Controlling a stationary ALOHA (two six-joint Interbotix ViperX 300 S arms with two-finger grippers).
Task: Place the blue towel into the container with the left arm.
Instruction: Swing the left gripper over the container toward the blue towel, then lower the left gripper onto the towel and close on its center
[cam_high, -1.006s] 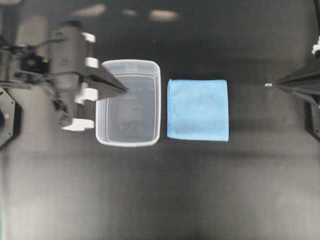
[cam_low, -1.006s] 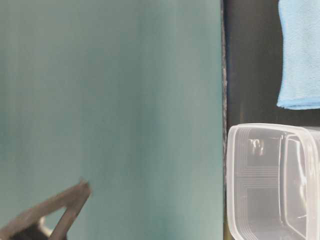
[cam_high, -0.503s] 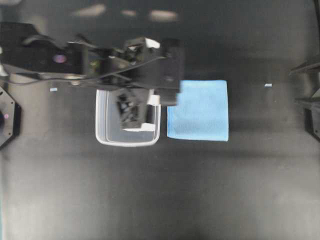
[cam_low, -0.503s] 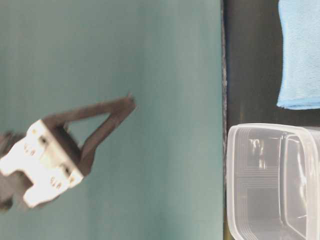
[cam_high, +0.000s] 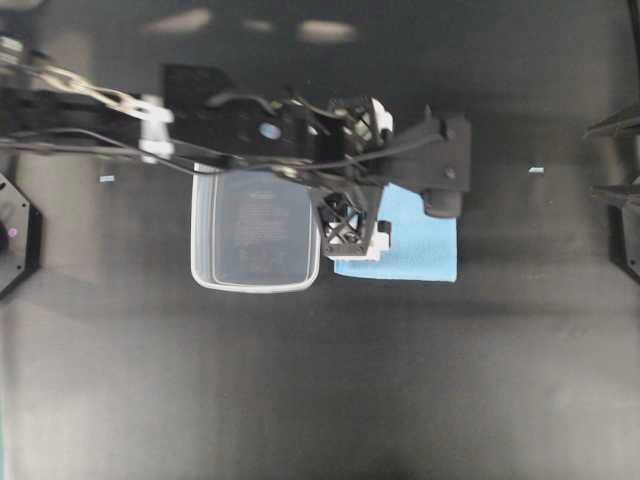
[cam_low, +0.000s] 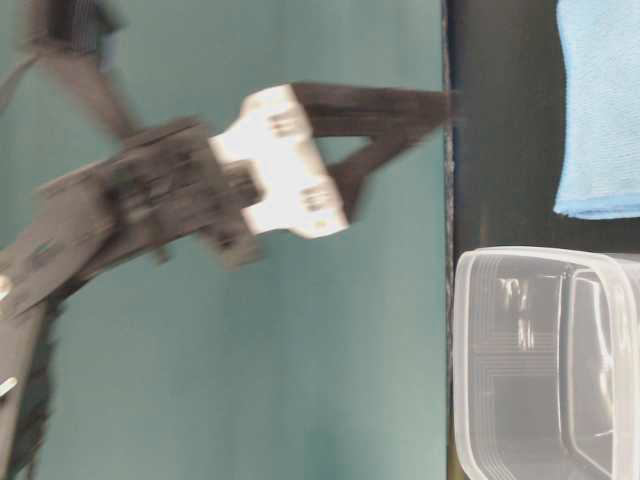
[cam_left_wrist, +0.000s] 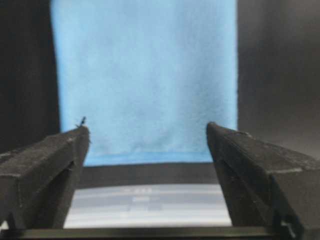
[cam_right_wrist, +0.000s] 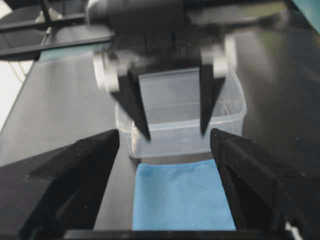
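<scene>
Overhead: your left arm (cam_high: 250, 135) reaches across from the left over the container (cam_high: 256, 231), and the left gripper (cam_high: 375, 205) hangs above the left part of the blue towel (cam_high: 425, 245), which lies flat on the black table (cam_high: 320, 380) just right of the tub, apart from it. Right gripper (cam_high: 615, 160) waits at the far right edge, fingers spread, well apart from everything. Table-level: motion-blurred; one dark finger (cam_low: 385, 100) points toward the tabletop, its tip at the table line, contact not readable; towel edge and tub rim show beyond. Left wrist: both fingers stand wide apart with nothing between them, the towel's near hem framed in the gap and the tub rim below it. Right wrist: its own jaws also apart, empty; the left fingers hover above the tub's towel-side wall, short of the cloth. Judgement: you are in the approach. Bring the fingers down onto the hem nearest the tub, pinch a fold before lifting, and keep clear of the rim so the tub does not slide.
</scene>
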